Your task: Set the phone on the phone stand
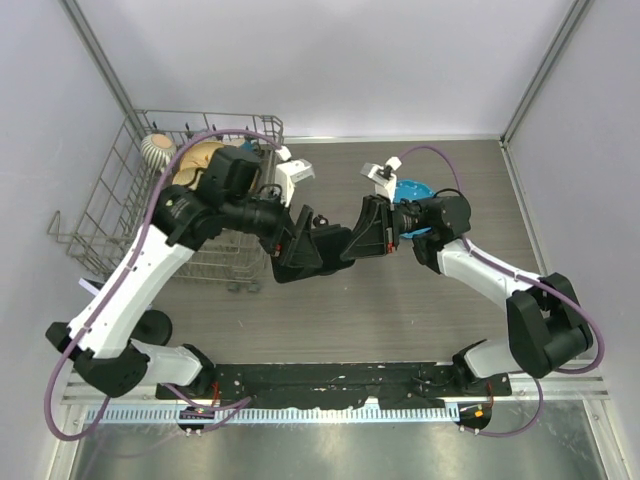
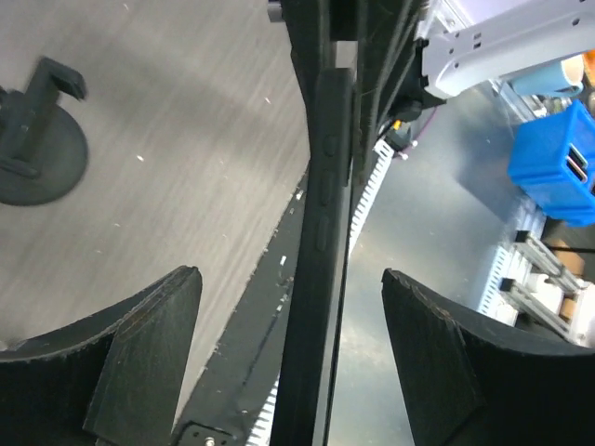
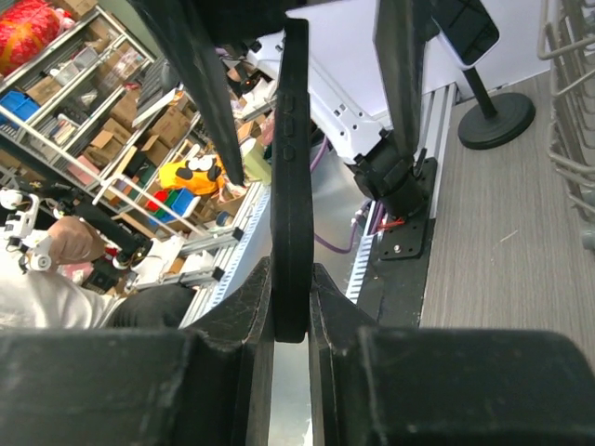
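Observation:
The black phone (image 1: pixel 335 243) hangs in the air over the middle of the table, between both grippers. My right gripper (image 1: pixel 360 238) is shut on it. In the right wrist view the phone (image 3: pixel 290 167) stands edge-on, pinched at its lower end by my right gripper (image 3: pixel 290 271). My left gripper (image 2: pixel 290 274) is open, and the phone (image 2: pixel 321 214) passes between its fingers with a gap on each side. The black phone stand (image 1: pixel 150 326) sits on the table in the middle, just behind the phone. It also shows in the left wrist view (image 2: pixel 37 139).
A wire dish rack (image 1: pixel 110 215) holding a beige item stands at the back left. A blue object (image 1: pixel 412 190) lies at the back. The black mounting rail (image 1: pixel 330 380) runs along the near edge.

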Motion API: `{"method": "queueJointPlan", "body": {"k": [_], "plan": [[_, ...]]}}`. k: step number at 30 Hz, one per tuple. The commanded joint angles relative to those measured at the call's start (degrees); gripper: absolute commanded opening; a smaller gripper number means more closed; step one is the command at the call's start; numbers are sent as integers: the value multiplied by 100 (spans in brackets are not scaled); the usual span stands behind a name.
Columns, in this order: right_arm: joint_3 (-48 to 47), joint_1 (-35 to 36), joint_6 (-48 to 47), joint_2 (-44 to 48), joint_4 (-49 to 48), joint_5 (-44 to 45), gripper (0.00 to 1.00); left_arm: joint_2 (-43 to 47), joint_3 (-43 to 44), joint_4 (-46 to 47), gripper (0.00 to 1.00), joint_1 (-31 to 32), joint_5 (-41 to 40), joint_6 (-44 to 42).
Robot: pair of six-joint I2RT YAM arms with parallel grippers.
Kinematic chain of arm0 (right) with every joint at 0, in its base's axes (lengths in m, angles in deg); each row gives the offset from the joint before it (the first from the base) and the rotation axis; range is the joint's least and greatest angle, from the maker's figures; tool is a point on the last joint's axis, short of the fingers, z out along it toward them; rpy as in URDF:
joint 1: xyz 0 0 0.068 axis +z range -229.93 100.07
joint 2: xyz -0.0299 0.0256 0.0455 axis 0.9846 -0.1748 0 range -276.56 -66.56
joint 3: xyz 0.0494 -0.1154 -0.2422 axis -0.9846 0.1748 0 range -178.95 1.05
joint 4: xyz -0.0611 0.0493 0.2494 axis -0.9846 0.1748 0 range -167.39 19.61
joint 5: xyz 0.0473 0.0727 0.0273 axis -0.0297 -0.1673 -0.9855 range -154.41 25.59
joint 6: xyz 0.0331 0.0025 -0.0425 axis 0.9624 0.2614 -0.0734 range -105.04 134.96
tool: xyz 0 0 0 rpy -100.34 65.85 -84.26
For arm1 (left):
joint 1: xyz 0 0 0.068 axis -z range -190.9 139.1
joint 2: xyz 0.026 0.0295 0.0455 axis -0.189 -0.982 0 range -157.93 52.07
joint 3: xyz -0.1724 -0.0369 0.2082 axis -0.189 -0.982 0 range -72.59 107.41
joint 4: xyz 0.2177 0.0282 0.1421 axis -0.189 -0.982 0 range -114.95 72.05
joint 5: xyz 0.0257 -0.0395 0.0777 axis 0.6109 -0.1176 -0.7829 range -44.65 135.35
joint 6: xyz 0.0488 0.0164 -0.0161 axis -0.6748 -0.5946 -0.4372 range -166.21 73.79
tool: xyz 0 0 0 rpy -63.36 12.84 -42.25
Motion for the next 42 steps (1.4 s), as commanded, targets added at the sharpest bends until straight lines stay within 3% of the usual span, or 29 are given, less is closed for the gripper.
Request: {"method": "queueJointPlan", "body": {"k": [1, 3, 4, 6, 7, 10, 11, 12, 15, 16, 19, 21, 25, 27, 28, 31, 34, 36, 37, 38, 39, 40, 42], "plan": [[-367, 127, 82, 3, -1771, 137, 1, -121, -184, 144, 77, 17, 825, 112], [-375, 153, 74, -24, -1780, 129, 1, -253, -167, 74, 68, 17, 913, 86], [-367, 145, 65, -24, -1771, 129, 1, -288, -141, 56, 54, 17, 1053, 60], [-393, 145, 65, -85, -1780, 120, 1, -324, -132, 47, 38, 17, 1124, 42], [-419, 145, 56, -112, -1771, 120, 1, -315, -132, 47, 23, 17, 1107, 33], [-516, 145, 30, -261, -1771, 260, 4, -184, -140, 91, 0, 17, 819, -37], [-542, 136, -5, -287, -1728, 356, 6, -140, -167, 135, 0, 17, 721, -29], [-569, 136, -75, -322, -1632, 618, 17, -78, -193, 222, 0, 17, 624, -2], [-665, 145, -1398, -52, 181, 1207, 40, 342, -351, 660, 0, 17, -42, 155], [-761, 179, -2873, 80, 2016, 1819, 45, 492, -525, 837, 0, 17, -288, 217], [-1183, 565, -4905, 563, 4873, 3462, 61, 1247, -1078, 1741, 0, 17, -1335, 568], [-1028, 646, -4746, 574, 4490, 3539, 66, 1863, -1631, 2678, 0, 8, -1704, 727], [-622, 724, -2963, 189, 1613, 3618, 71, 2461, -2143, 3729, 0, 17, -2285, 1017], [-552, 899, -2091, -58, 790, 3758, 72, 2654, -2354, 4131, 0, 17, -2443, 1105], [-534, 944, -1862, -285, 116, 3819, 71, 2716, -2451, 4300, 0, 17, -2496, 1244], [-551, 1154, -1281, -559, -600, 4171, 71, 2866, -2794, 4898, 0, 17, -2444, 1421], [-578, 1260, -1113, -779, -865, 4259, 70, 2700, -2664, 4646, 0, 17, -2592, 1483], [-700, 1278, -1130, -876, -779, 4129, 51, 2560, -2532, 4407, 0, 17, -2489, 1439], [-736, 1287, -1113, -920, -752, 4102, 37, 2446, -2531, 4407, 0, 17, -2427, 1465], [-771, 1296, -1104, -973, -752, 4075, 17, 2384, -2531, 4424, 0, 8, -2322, 1518], [-867, 1305, -1069, -1078, -787, 3918, 6, 2322, -2479, 4390, 0, 8, -2312, 1570], [-911, 1305, -965, -1148, -926, 3830, 1, 2226, -2452, 4354, 0, 17, -2312, 1580], [-894, 1314, -824, -1228, -1286, 3724, 1, 2199, -2478, 4398, 0, 17, -2356, 1641]]}}
